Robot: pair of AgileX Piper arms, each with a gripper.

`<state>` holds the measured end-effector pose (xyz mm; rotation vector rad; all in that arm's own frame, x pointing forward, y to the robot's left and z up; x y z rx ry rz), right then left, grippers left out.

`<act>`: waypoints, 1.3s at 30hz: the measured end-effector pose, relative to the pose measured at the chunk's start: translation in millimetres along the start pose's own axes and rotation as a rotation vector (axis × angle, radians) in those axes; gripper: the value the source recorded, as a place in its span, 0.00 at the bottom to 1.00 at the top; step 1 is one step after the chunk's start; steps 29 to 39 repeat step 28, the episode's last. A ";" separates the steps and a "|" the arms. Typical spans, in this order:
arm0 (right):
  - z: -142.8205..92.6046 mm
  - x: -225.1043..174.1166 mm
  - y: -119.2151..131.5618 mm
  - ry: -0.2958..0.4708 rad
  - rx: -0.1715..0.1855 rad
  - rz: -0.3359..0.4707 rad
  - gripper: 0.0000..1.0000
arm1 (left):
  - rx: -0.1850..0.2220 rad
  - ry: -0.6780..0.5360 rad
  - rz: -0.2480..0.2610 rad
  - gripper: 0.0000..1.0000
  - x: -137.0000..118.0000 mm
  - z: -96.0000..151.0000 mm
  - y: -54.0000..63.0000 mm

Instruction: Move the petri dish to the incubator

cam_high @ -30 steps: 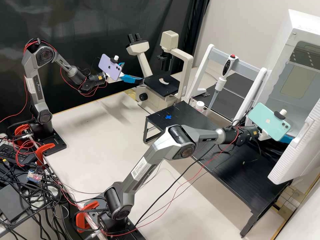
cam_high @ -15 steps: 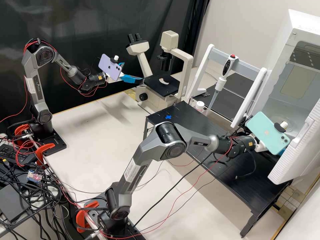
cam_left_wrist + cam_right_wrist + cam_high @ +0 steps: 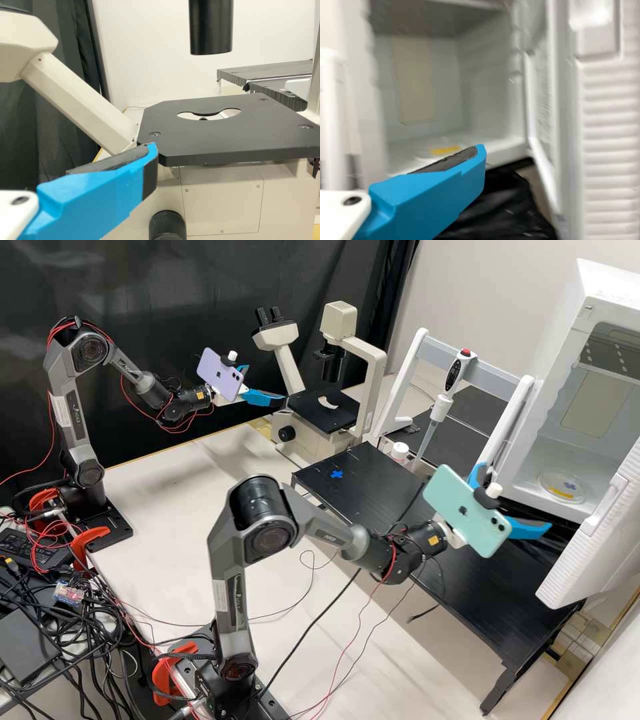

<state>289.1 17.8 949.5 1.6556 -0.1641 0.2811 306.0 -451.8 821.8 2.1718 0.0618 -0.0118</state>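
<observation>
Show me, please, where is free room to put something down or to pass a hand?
Free: the white bench between the left arm and the right arm; the black table between the blue cross and the right arm. Crowded: the incubator mouth, with the dish inside and the right gripper before it; the bench's left edge, by cables.

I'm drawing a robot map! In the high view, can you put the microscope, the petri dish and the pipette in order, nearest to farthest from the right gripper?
1. Petri dish: nearest the right gripper, inside the open incubator.
2. Pipette: next, at the white stand.
3. Microscope: farthest, over by the left gripper.
</observation>
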 end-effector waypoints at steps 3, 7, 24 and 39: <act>-14.1 -20.4 -12.4 0.046 0.008 -0.033 1.00 | 0.000 0.000 0.000 1.00 0.0 0.0 0.0; -24.6 -33.0 -26.0 0.070 0.011 -0.068 1.00 | 0.000 0.000 0.000 1.00 0.0 0.0 0.0; -51.1 -99.7 -91.4 0.181 -0.008 -0.110 1.00 | 0.000 0.000 0.000 1.00 0.0 0.0 0.0; -51.9 -103.3 -94.8 0.188 -0.009 -0.120 1.00 | 0.000 0.000 0.000 1.00 0.0 0.0 0.0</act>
